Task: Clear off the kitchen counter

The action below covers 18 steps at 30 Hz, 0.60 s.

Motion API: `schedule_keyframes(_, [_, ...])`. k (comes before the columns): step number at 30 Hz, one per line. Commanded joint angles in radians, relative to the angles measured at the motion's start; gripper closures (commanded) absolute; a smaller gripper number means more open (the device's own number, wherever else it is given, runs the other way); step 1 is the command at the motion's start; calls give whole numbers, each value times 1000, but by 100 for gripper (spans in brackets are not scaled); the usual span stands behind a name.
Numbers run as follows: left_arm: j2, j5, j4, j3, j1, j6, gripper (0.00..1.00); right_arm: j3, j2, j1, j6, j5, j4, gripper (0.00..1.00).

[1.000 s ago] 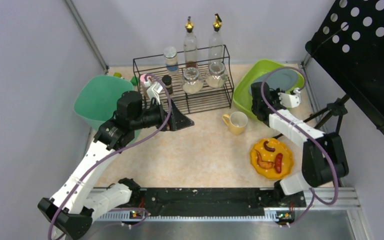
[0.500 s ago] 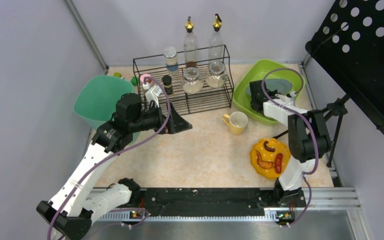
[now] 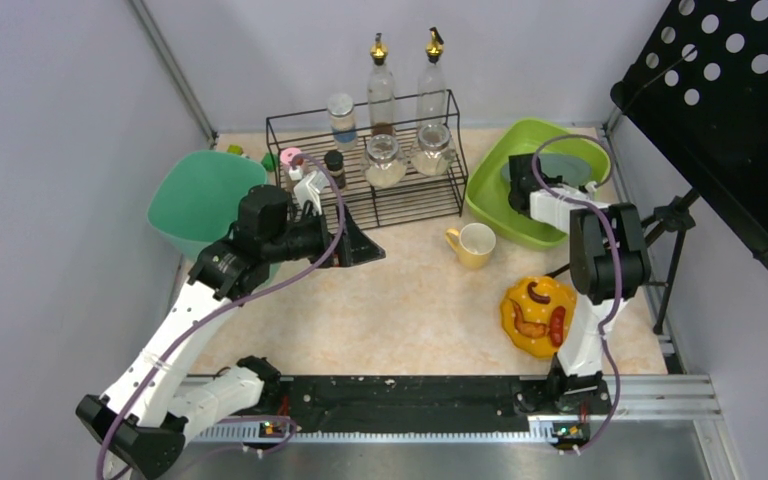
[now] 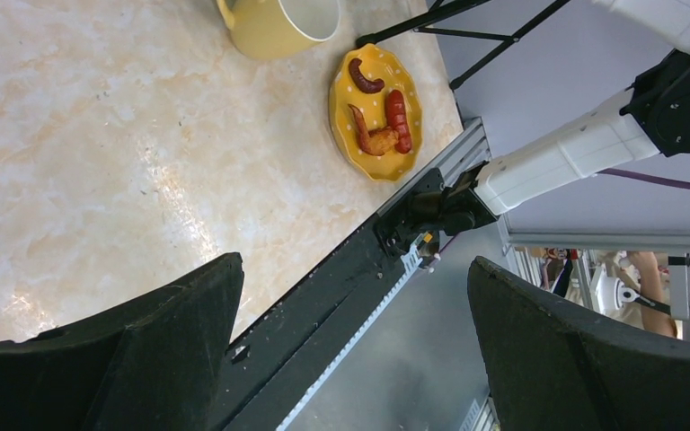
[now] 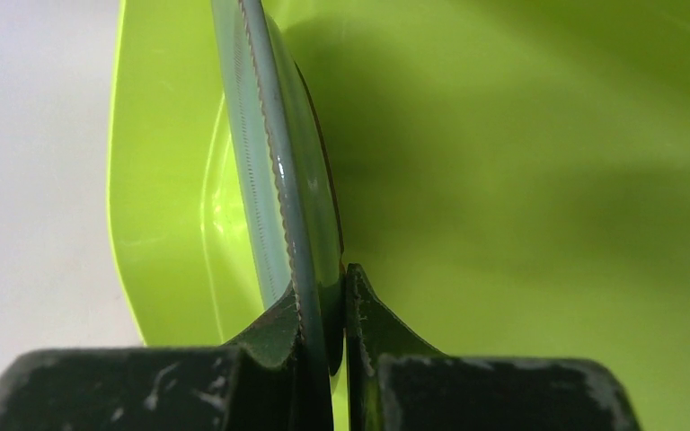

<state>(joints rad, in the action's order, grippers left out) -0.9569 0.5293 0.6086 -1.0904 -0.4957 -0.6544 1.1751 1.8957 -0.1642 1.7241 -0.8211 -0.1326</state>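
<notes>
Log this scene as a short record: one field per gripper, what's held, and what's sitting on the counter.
left gripper: open, empty, above the counter in front of the wire rack
right gripper: shut on the rim of the grey-blue plate
plate position: held on edge in the lime-green tub
on the counter: yellow mug; yellow dish with food

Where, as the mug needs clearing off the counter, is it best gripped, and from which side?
Take the mug by its rim, coming straight down, one finger inside and one outside. It stands upright, mouth open upward, and its handle sticks out to the left, so pinch the wall opposite.
</notes>
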Motion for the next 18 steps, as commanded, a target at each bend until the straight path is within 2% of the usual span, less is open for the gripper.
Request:
schedule_keyframes(1, [-27, -8, -29, -2, 3, 19, 1, 108, 52, 28, 10, -7, 77, 94])
schedule_keyframes(8, [-62, -10, -33, -10, 3, 23, 1, 155, 119, 33, 15, 32, 80, 55])
schedule_keyframes(11, [-66, -7, -33, -9, 3, 22, 1, 142, 120, 33, 10, 37, 92, 47])
schedule_keyframes(18, [-48, 0, -34, -1, 3, 12, 1, 88, 80, 33, -33, 49, 115, 37])
